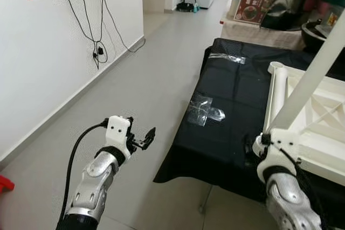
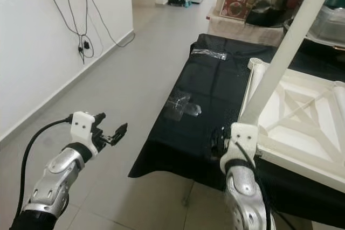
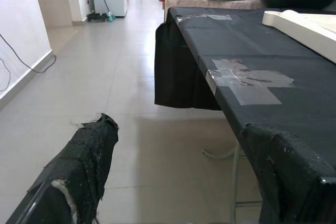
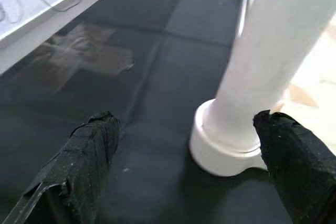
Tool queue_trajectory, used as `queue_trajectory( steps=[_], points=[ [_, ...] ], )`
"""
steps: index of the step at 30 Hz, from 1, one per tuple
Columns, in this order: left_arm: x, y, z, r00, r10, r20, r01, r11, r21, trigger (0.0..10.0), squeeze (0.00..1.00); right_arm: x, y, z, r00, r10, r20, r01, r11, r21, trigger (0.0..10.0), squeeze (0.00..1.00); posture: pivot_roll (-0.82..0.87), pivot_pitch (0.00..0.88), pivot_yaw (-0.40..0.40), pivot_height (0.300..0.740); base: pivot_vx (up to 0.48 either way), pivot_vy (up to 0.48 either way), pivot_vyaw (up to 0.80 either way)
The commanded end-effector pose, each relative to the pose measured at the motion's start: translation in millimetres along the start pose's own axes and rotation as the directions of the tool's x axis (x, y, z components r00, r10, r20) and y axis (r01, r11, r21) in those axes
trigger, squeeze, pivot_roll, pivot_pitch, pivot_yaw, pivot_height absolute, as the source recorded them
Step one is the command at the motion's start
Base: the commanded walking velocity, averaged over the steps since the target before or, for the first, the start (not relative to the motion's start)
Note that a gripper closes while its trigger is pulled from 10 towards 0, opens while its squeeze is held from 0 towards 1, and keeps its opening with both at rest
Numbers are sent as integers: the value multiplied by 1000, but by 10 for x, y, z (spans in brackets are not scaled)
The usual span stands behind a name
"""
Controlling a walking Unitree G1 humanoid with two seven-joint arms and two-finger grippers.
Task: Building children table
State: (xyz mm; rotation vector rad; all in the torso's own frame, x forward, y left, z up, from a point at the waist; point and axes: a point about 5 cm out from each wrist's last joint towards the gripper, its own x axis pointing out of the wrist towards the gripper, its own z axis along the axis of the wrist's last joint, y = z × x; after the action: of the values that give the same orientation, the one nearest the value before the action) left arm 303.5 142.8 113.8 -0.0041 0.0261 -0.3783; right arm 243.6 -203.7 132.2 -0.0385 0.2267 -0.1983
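Our left gripper (image 1: 144, 139) hangs idle over the floor (image 1: 156, 79), fingers apart and holding nothing, clear of the work. On the black tablecloth (image 1: 232, 106) the white tabletop (image 2: 302, 122) lies upside down so its sockets face up. Our right gripper (image 4: 189, 145), fingers spread, is just short of the leg (image 2: 280, 52) standing in its corner socket.

Black-draped table (image 1: 232, 133) with clear tape patches (image 1: 204, 110) and perhaps an upturned white children's table (image 1: 318, 127).
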Motion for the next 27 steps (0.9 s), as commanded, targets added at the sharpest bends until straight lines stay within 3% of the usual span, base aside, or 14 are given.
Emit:
queue_trajectory(
  steps=[1, 4, 8, 9, 10, 11, 20, 25, 27],
  points=[
    [-8, -11, -27, 1000, -4, -16, 4, 1000, 3, 10000, 0, -13, 35, 11, 999, 54, -1, -54, 999, 7, 10000, 1000, 22, 0, -61, 740, 0, 0, 0],
    [15, -28, -22, 1000, -12, -15, 12, 1000, 4, 10000, 0, 22, 150, 54, 988, 151, 21, -151, 988, 14, 10000, 1000, 25, 0, -59, 740, 0, 0, 0],
    [67, -34, 40, 1000, -11, 4, 11, 1000, 3, 10000, 0, 151, 593, 361, 938, 322, 130, -332, 941, 60, 10000, 1000, 51, 0, -70, 740, 0, 0, 0],
    [62, -27, 36, 1000, -5, 3, 5, 1000, 6, 10000, 0, 182, 704, 423, 926, 350, 145, -362, 929, 71, 10000, 616, 69, 0, -77, 740, 0, 0, 0],
    [55, -23, 34, 1000, -1, 3, 1, 1000, 5, 10000, 0, 205, 803, 481, 911, 378, 164, -395, 915, 86, 10000, 129, 71, 0, -80, 740, 0, 0, 0],
    [47, -21, 33, 1000, 2, 3, -2, 1000, 3, 10000, 0, 215, 881, 528, 899, 403, 170, -422, 902, 94, 10000, 0, 82, 0, -86, 740, 0, 0, 0],
    [25, -3, 44, 1000, 20, 10, -20, 1000, 1, 10000, 0, 375, 1213, 633, 866, 463, 192, -482, 874, 65, 10000, 0, 108, 0, -95, 740, 0, 0, 0],
    [36, -21, 40, 1000, 14, 9, -15, 1000, 3, 10000, 0, 480, 1273, 640, 877, 436, 202, -456, 887, 64, 10000, 0, 107, 0, -91, 740, 0, 0, 0],
    [51, -36, 43, 1000, 9, 10, -9, 1000, 5, 10000, 0, 551, 1210, 675, 890, 398, 223, -421, 905, 64, 10000, 0, 104, 0, -90, 740, 0, 0, 0]
  ],
)
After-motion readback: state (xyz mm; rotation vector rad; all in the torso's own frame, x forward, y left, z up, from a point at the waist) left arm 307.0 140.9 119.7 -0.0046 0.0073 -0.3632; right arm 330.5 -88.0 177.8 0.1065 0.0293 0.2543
